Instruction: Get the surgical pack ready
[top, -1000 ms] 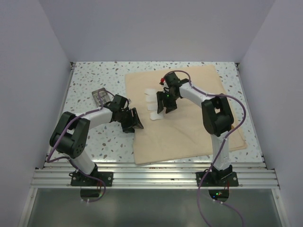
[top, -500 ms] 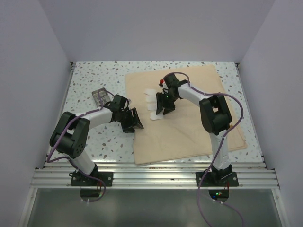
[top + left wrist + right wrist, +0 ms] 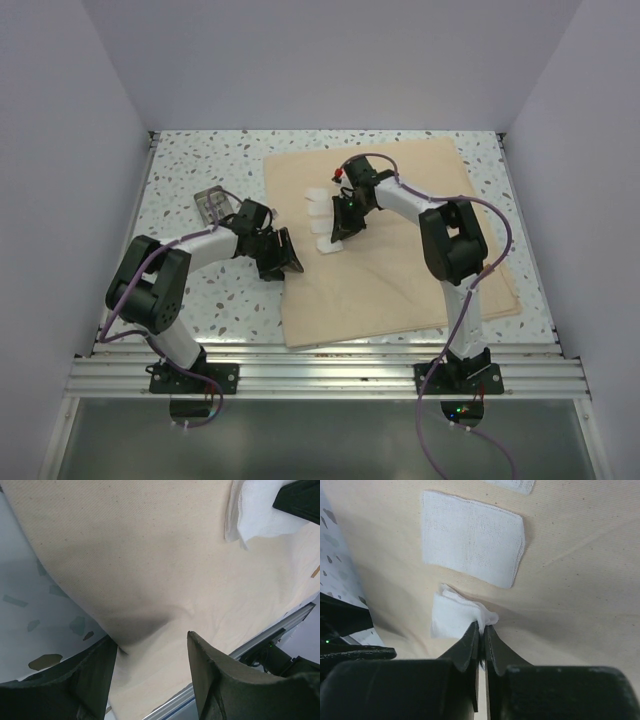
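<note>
We see the tan cloth (image 3: 400,270) spread flat over the middle and right of the speckled table (image 3: 190,160). A short row of white gauze squares (image 3: 319,212) lies on the cloth's left part.

The right gripper (image 3: 481,628) has its two fingers pressed together on the edge of one gauze piece (image 3: 449,618). That piece is bunched up at the pinched side, and its other side lies on the cloth. Just beyond it, a flat gauze square (image 3: 472,537) rests on the cloth. From above, this gripper sits at the near end of the row.

The left gripper (image 3: 152,645) is at the cloth's left edge with its fingers spread wide and nothing between them. A soft wrinkle in the cloth lies under the gap. We cannot tell whether the fingertips touch the fabric.

A small silver tin (image 3: 212,205) sits on the bare table, left of the cloth and apart from it, just beyond the left arm.
</note>
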`<state>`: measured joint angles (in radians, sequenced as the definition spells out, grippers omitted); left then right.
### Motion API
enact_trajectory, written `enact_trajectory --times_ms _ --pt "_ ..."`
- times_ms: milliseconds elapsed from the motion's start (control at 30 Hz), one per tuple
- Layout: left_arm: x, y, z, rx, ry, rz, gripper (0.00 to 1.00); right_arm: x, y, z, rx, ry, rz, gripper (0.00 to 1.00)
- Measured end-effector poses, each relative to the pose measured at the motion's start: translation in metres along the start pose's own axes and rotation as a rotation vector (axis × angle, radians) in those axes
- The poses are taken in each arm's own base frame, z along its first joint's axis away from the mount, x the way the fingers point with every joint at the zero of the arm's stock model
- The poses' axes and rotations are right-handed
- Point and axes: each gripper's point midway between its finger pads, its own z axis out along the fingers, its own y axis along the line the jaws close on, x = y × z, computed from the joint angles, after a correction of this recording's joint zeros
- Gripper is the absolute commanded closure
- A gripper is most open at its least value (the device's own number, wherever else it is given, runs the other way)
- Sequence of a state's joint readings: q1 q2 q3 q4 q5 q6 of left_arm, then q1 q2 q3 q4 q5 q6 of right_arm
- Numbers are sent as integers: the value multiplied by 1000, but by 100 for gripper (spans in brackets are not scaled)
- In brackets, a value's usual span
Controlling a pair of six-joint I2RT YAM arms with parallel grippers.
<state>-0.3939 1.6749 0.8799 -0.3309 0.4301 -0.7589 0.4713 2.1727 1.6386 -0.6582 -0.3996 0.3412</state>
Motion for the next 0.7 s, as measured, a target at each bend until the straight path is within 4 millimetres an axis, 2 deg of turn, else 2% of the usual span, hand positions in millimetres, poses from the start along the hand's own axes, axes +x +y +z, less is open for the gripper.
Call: enact_trajectory --times_ms 167,267,333,433,500,600,700 --pt "-2 -3 -3 5 -5 28 25 -2 4 -5 -13 5 8 100" --pt "-6 -12 -15 31 -35 82 22 -2 12 -18 -47 10 4 100" --pt "-15 -30 -33 78 -82 157 21 -1 20 -37 -75 6 -15 100" --pt "-35 -76 -72 207 -205 318 17 1 45 -79 -156 -49 -71 100" --pt "-41 -102 -96 290 -268 403 16 11 62 -108 -207 -81 -110 100" --pt "-40 -132 -125 403 -330 522 15 33 89 -147 -292 -120 -201 100" --pt "-33 -143 -133 471 -324 582 14 64 111 -167 -381 -111 -278 100"
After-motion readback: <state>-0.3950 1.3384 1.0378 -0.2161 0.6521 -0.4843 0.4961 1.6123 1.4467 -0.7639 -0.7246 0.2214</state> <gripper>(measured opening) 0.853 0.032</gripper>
